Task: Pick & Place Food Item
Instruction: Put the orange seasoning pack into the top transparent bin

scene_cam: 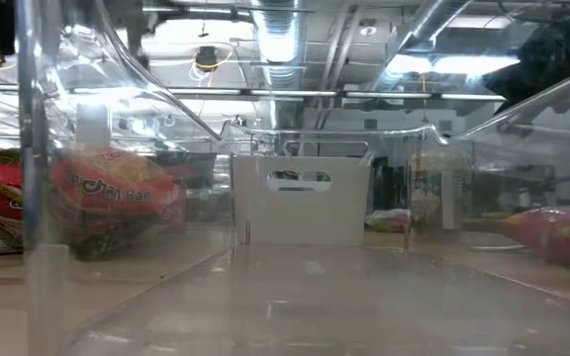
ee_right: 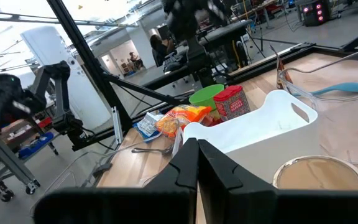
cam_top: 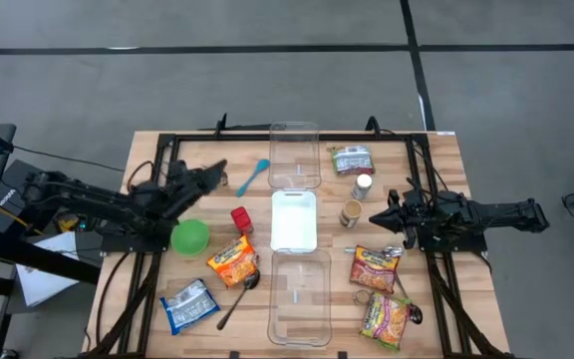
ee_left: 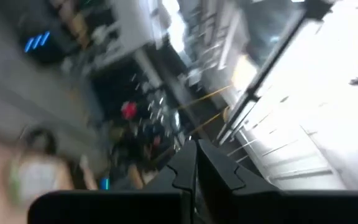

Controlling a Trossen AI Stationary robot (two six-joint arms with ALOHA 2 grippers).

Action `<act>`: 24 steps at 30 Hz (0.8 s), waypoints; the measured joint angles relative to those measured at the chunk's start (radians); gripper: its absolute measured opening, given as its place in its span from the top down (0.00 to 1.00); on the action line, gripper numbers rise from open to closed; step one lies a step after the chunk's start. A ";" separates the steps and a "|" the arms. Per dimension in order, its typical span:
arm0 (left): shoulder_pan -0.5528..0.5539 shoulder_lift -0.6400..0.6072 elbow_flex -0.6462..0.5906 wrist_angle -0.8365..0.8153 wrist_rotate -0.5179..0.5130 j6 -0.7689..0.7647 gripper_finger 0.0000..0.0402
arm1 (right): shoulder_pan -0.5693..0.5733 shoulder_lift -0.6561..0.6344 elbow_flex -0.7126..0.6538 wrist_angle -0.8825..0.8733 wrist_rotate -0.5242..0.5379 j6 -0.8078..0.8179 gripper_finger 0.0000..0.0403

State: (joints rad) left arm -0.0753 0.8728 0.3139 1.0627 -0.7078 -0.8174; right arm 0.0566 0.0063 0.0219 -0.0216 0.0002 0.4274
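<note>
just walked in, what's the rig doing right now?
Nothing is being handled yet. The left tool is shut and empty, raised near the blue spoon and green bowl. The right tool is also shut and empty, beside the jar. Noodle packets, snack bags and a red can lie loose on the table around the white bin and two clear containers.

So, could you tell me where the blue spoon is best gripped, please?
Probably on the handle's middle, from straight above. The spoon lies flat on the table, its handle running diagonally, so the pincer should close across it. The left pincer is nearest, shut just beside it, and must open first.
</note>
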 joint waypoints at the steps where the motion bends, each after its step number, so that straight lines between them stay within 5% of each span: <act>1: 0.000 0.000 0.023 0.015 -0.001 0.066 0.98 | 0.000 0.000 0.000 0.000 0.000 0.000 1.00; 12: 0.004 0.009 0.248 0.024 -0.022 0.194 0.98 | -0.007 0.000 -0.002 0.215 0.077 0.013 1.00; 24: 0.004 0.013 0.360 0.024 0.221 0.372 0.98 | -0.034 -0.002 0.000 0.645 0.212 0.123 1.00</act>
State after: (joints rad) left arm -0.0715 0.8856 0.6734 1.0862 -0.4869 -0.4455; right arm 0.0230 0.0048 0.0218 0.6234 0.2124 0.5500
